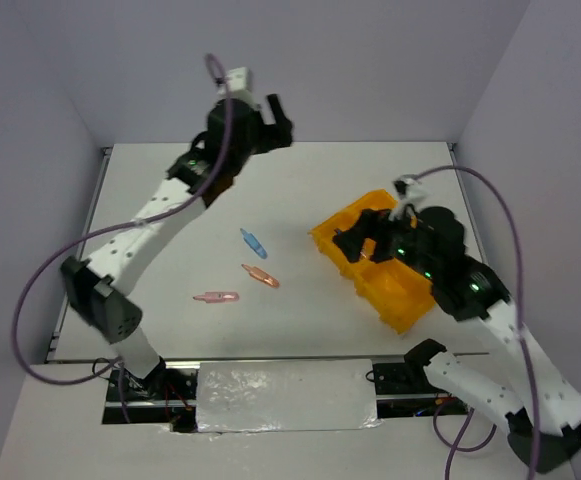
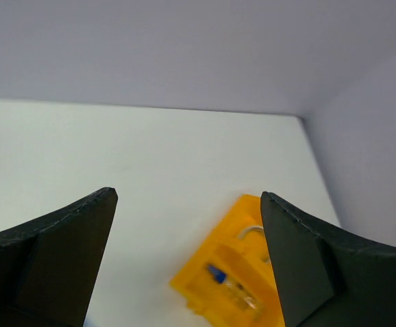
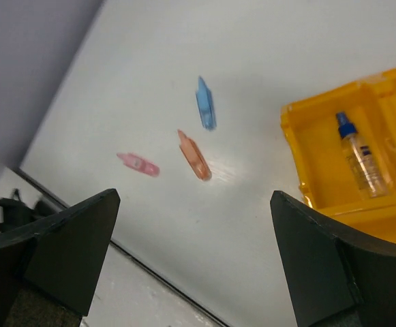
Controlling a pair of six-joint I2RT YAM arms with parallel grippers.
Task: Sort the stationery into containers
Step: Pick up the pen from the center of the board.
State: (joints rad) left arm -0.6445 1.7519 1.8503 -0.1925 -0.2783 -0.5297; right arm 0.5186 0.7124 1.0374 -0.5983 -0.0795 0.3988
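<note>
The orange-yellow tray (image 1: 398, 298) lies at the right of the table, partly under my right arm. One of its compartments holds a tiny blue-capped bottle (image 3: 358, 151) lying flat, also visible in the left wrist view as the bottle (image 2: 230, 284) in the tray (image 2: 201, 276). On the bare table left of the tray lie a blue pen-like piece (image 1: 253, 242) and two salmon-pink ones (image 1: 260, 276) (image 1: 215, 297). My left gripper (image 1: 278, 124) is raised at the back, open and empty. My right gripper (image 1: 354, 243) hovers over the tray's left end, open and empty.
Grey walls close in the table at the back and both sides. A foil-covered plate (image 1: 285, 395) sits at the near edge between the arm bases. Purple cables loop off both arms.
</note>
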